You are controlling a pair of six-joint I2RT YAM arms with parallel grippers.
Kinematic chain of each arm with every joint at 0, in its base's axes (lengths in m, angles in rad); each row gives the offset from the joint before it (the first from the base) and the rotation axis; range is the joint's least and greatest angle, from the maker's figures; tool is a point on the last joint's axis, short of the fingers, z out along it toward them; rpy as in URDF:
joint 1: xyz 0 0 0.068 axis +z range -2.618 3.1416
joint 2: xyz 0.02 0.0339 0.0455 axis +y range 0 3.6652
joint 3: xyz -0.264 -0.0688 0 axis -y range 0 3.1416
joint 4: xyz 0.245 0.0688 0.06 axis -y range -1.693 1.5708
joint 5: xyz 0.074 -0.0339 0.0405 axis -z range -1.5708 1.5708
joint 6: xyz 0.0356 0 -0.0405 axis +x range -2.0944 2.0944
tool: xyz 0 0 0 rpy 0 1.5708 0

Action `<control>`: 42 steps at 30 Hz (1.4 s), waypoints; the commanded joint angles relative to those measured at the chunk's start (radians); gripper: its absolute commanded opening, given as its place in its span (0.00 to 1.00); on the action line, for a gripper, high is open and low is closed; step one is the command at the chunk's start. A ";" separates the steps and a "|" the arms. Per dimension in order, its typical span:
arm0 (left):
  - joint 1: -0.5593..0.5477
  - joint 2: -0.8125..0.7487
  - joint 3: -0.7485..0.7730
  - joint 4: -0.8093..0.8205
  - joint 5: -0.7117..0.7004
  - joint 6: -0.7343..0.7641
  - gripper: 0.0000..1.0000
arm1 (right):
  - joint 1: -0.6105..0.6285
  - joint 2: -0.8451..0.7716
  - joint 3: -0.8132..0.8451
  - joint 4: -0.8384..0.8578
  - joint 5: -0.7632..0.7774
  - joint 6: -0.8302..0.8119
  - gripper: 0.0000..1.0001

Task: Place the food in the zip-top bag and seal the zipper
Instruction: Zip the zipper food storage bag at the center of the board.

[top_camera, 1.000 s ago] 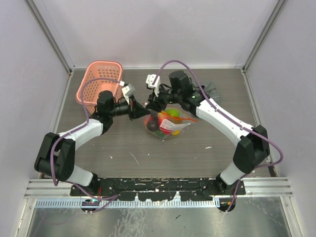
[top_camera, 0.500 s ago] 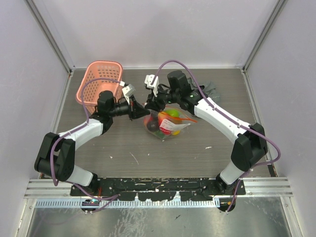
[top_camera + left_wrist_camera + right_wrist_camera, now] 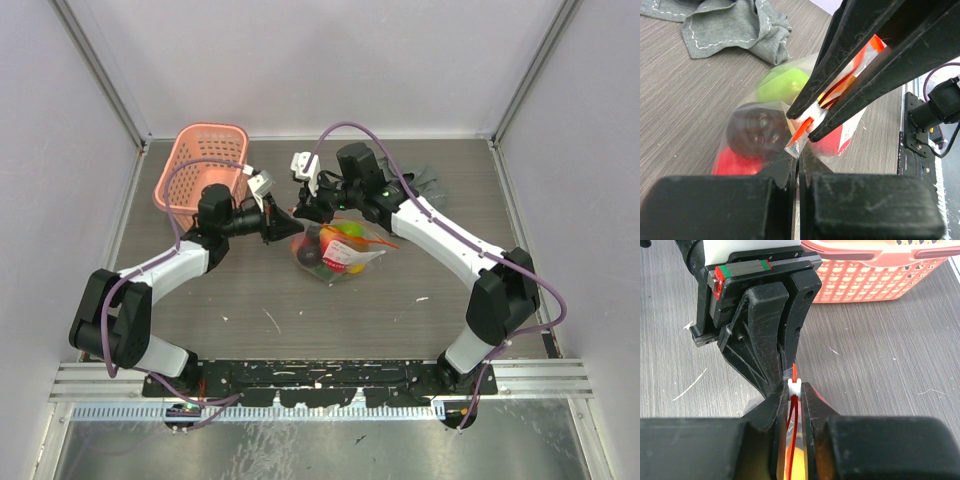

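The zip-top bag (image 3: pixel 340 250) lies mid-table with the food inside: a green piece (image 3: pixel 782 85), a dark piece (image 3: pixel 752 131) and red pieces (image 3: pixel 735 162). My left gripper (image 3: pixel 288 220) is shut on the bag's clear corner (image 3: pixel 796 145) at the end of the red-orange zipper strip (image 3: pixel 802 134). My right gripper (image 3: pixel 312 207) is shut on the zipper's white slider tab (image 3: pixel 795 387), right against the left fingers (image 3: pixel 765 325). The red strip (image 3: pixel 796 420) runs back between the right fingers over a yellow-orange piece (image 3: pixel 797 465).
A pink lattice basket (image 3: pixel 200 165) stands at the back left; it also shows in the right wrist view (image 3: pixel 875 275). A grey cloth (image 3: pixel 428 182) lies at the back right, seen crumpled in the left wrist view (image 3: pixel 735 25).
My right gripper has closed on the zipper's white slider tab. The left gripper and the bag have stayed put.
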State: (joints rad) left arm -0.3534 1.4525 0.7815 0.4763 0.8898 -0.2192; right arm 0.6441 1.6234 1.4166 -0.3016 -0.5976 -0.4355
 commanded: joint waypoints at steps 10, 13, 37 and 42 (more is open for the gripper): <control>0.027 -0.031 0.038 0.013 -0.013 0.008 0.07 | -0.014 -0.114 -0.034 -0.026 0.031 0.008 0.06; 0.027 -0.035 0.041 0.009 0.008 0.026 0.30 | -0.015 -0.113 -0.021 -0.026 0.014 0.013 0.05; -0.002 0.056 0.170 -0.028 0.194 0.119 0.24 | -0.013 -0.082 0.032 -0.084 -0.075 -0.003 0.04; -0.008 0.059 0.158 0.025 0.168 0.064 0.00 | -0.014 -0.086 0.030 -0.109 -0.044 -0.022 0.04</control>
State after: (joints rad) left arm -0.3550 1.5146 0.9123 0.4164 1.0611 -0.1234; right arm 0.6273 1.5639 1.3987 -0.3992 -0.6338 -0.4393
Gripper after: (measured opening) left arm 0.025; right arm 0.190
